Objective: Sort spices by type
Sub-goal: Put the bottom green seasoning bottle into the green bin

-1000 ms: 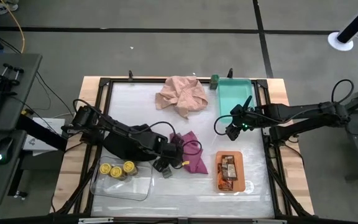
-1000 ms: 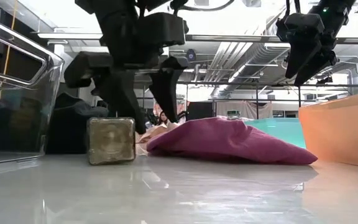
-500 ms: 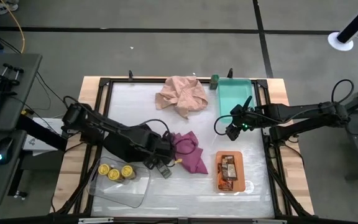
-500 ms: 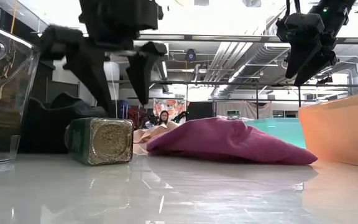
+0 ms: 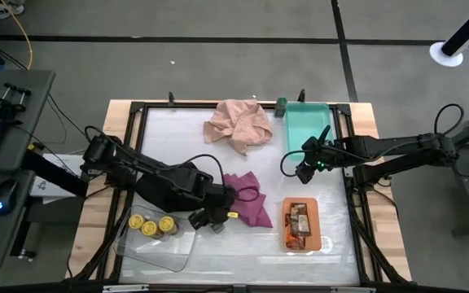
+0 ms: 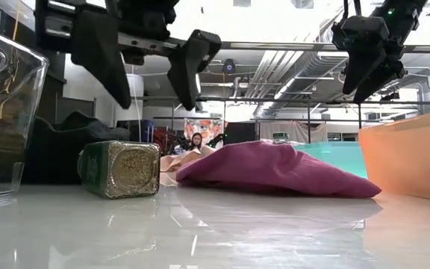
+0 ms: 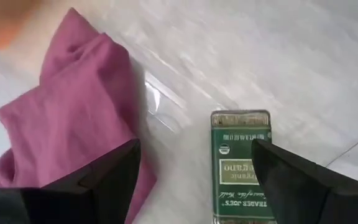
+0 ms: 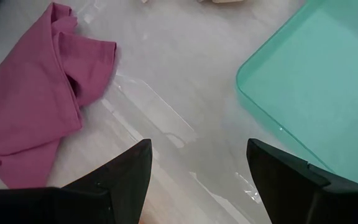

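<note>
A dark-green spice jar (image 7: 241,165) lies on its side on the table, next to the magenta cloth (image 5: 251,202); it also shows in the low view (image 6: 119,169). My left gripper (image 6: 144,67) hangs open above it, touching nothing; in the left wrist view (image 7: 194,186) the jar shows between the fingers, far below them. Three yellow-lidded jars (image 5: 153,225) stand in the clear tray (image 5: 165,252). Brown-orange packets (image 5: 300,220) lie in the orange tray (image 5: 316,242). A second green jar (image 5: 282,103) stands by the teal tray (image 5: 308,126). My right gripper (image 5: 304,168) waits open in the air near the teal tray.
A pink cloth (image 5: 238,122) lies crumpled at the far middle of the table. The clear tray's wall (image 6: 6,112) stands close to the left of the lying jar. A black frame (image 5: 137,110) runs round the table. Bare table shows between the magenta cloth and the near edge.
My left gripper has risen from around the dark-green jar to well above it. The jar has turned about on the table, from end-on to showing its side in the low view. The clear tray has shifted and skewed a little toward the table's left.
</note>
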### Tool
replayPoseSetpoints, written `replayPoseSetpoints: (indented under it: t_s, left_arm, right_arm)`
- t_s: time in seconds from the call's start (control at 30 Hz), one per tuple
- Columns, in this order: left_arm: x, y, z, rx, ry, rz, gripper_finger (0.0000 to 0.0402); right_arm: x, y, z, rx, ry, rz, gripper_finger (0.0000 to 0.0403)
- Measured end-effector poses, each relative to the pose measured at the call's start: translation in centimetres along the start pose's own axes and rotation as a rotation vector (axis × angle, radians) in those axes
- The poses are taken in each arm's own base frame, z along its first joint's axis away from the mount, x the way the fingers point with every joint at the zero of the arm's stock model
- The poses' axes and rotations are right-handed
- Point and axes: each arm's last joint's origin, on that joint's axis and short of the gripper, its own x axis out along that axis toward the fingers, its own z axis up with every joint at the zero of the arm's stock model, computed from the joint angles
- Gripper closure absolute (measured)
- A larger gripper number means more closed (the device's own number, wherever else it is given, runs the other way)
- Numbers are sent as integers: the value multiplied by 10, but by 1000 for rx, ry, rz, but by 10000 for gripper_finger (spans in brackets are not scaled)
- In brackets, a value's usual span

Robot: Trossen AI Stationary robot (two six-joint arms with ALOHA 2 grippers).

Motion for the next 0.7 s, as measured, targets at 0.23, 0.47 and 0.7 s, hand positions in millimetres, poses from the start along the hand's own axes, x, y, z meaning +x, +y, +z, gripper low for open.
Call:
replayPoseSetpoints:
  t_s: [0.23,0.47,0.7]
  left_arm:
    - [20,-2,-7,16,71,-45,110]
    - [28,4,-7,72,132,67,110]
    - [25,34,-9,34,107,279,110]
  right_arm:
    - [0,0,0,2,1,-1,145]
    - [0,0,0,2,1,-2,145]
    - [0,0,0,2,1,-2,145]
